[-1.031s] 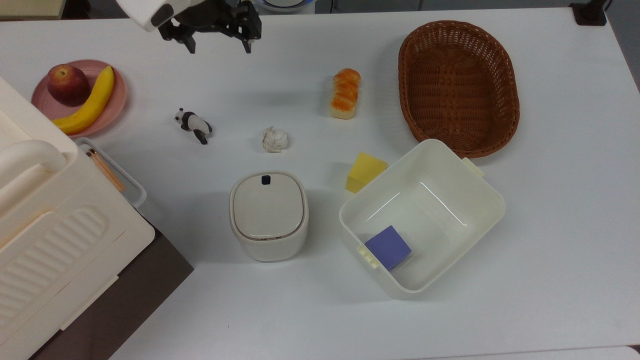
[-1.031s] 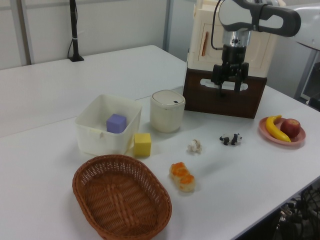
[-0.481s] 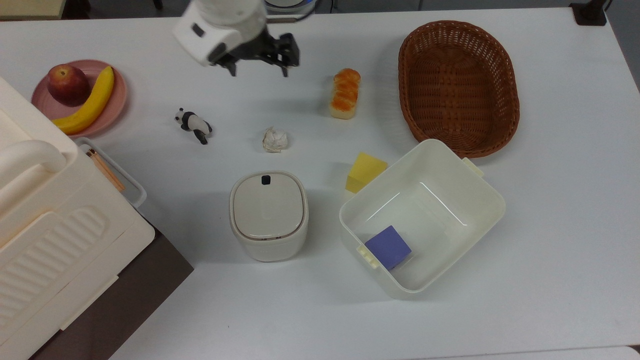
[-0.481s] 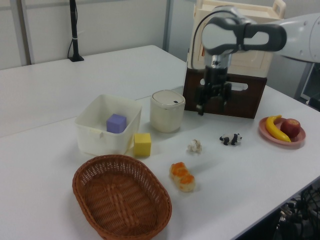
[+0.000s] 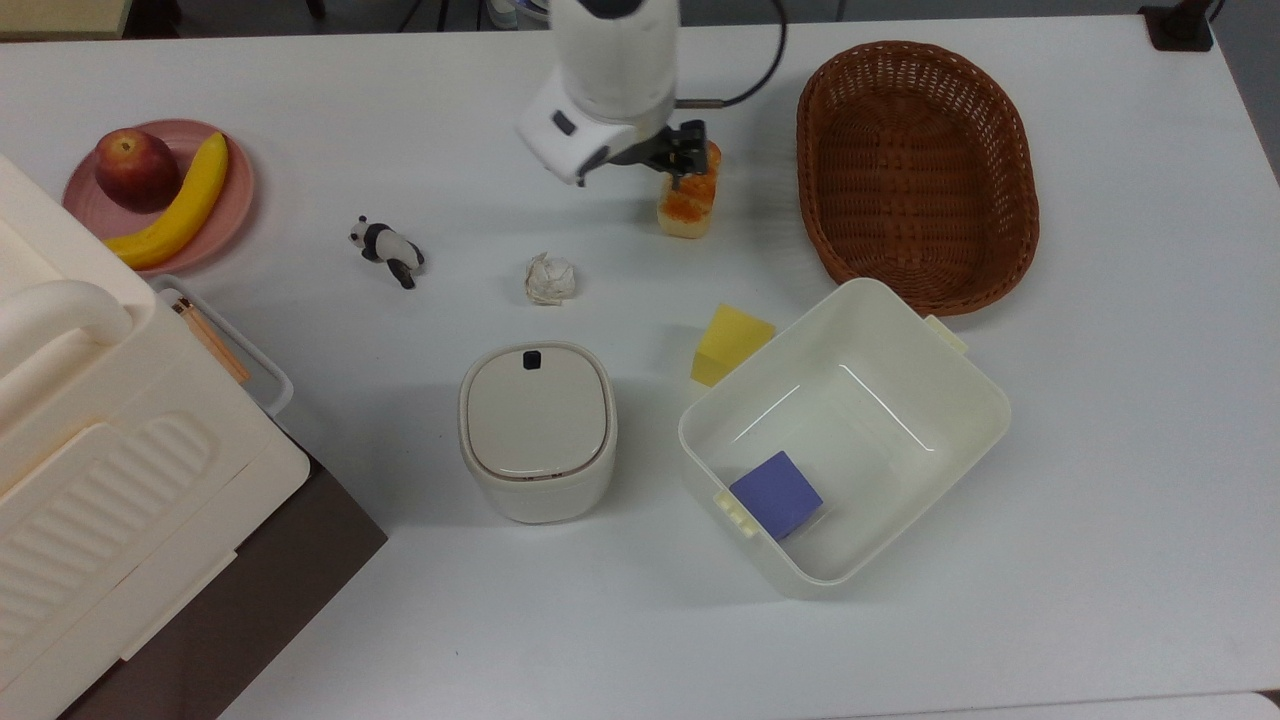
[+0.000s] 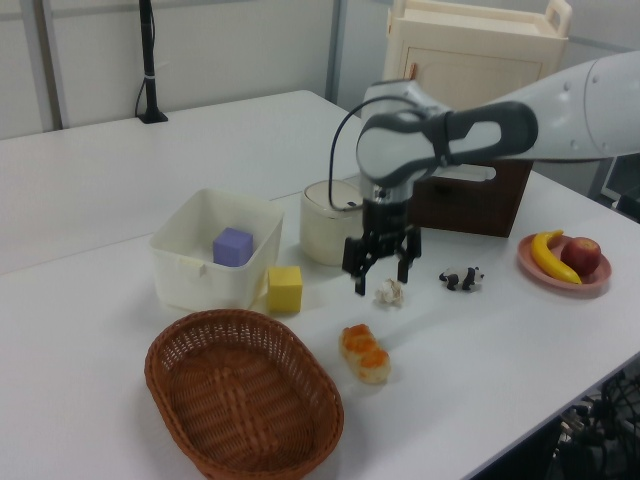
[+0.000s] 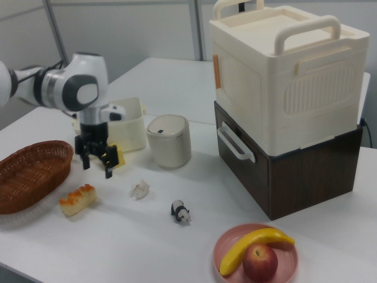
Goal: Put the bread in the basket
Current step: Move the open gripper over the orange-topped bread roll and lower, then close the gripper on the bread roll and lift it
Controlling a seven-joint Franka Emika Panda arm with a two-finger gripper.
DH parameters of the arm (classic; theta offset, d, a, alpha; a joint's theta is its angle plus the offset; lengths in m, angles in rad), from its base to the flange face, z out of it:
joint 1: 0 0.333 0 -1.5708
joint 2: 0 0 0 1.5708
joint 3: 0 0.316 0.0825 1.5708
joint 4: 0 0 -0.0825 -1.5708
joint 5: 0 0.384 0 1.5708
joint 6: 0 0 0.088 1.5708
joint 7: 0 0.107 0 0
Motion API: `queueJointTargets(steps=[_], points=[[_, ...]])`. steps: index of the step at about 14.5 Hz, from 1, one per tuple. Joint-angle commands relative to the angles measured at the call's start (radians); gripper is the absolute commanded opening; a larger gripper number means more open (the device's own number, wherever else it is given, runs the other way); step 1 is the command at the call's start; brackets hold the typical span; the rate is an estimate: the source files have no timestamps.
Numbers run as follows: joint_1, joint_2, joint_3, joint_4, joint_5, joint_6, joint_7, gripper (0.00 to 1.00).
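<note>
Covering most of every view, a white table (image 5: 1100,450) carries all the objects, and the left view shows pale wall panels behind it with a black post (image 6: 148,60) standing at the table's far edge. The gripper (image 6: 381,264) hangs above the tabletop with its two fingers spread apart and nothing between them. The bread (image 6: 364,352) lies flat on the table, nearer the camera than the gripper in the left view; in the top view the gripper's black fingers overlap the loaf's upper end. The basket (image 5: 916,170) sits empty just to the top view's right of the bread, apart from it. A yellow block (image 5: 730,345) rests against the outer wall of a cream tub (image 5: 960,380), and a purple cube (image 5: 776,494) lies inside that tub. A crumpled paper ball (image 5: 550,279) and a small panda figure (image 5: 386,249) lie on bare table at the top view's left of the bread, with a lidded white canister (image 5: 537,428) below them. A pink plate (image 5: 230,205) holding a banana (image 5: 175,205) and an apple (image 5: 136,168) sits near the top view's left edge. In the right view a cream carrying case (image 7: 283,71) stands stacked on a dark brown box (image 7: 306,171).
</note>
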State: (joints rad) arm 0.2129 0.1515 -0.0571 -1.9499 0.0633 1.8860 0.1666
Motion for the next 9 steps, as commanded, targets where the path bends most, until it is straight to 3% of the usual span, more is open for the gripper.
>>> queueJointTargets(steps=[1, 7, 9], points=[[0.068, 0.009, -0.012, -0.079, 0.006, 0.067, 0.063, 1.00], [0.161, 0.106, -0.013, -0.089, 0.006, 0.130, 0.180, 0.99], [0.161, 0.112, -0.013, -0.089, 0.006, 0.130, 0.179, 0.64]])
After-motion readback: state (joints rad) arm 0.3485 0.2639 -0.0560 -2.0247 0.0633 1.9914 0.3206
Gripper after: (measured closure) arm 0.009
